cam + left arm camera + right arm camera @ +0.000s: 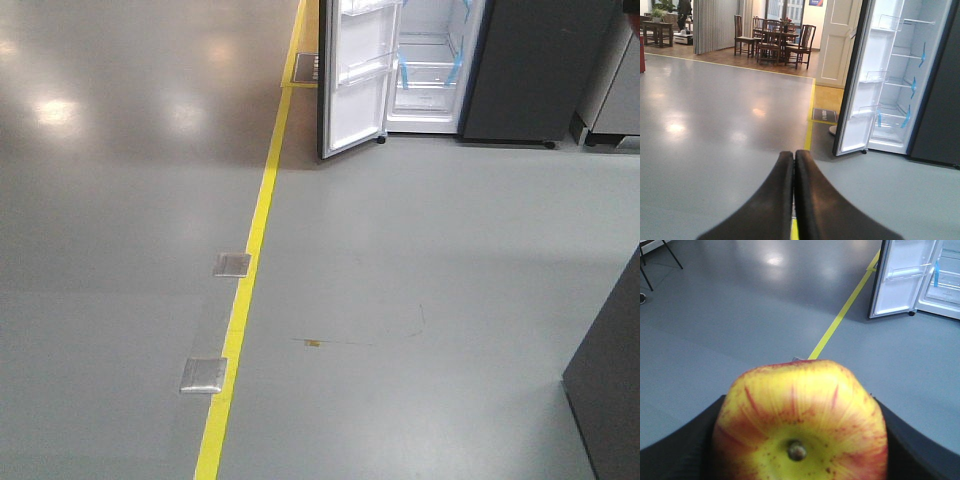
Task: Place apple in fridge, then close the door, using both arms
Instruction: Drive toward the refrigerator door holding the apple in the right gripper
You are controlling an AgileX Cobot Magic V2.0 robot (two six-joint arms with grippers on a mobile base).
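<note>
A red and yellow apple (800,422) fills the lower part of the right wrist view, stem end toward the camera, and my right gripper (800,440) is shut on it with a black finger on each side. My left gripper (794,157) is shut with its two black fingers pressed together and nothing between them. Across the floor ahead stands the dark grey fridge (540,70), its white interior and blue tape strips showing. The door (355,80) is swung wide open to the left with clear bins on its white inner face. The fridge (932,100) and the door (865,85) appear at the right of the left wrist view.
A yellow floor line (250,260) runs toward the door, with two metal floor plates (204,375) beside it. A dark cabinet edge (610,390) juts in at the lower right. A grey and white unit (612,100) stands right of the fridge. Dining chairs (775,42) stand far off.
</note>
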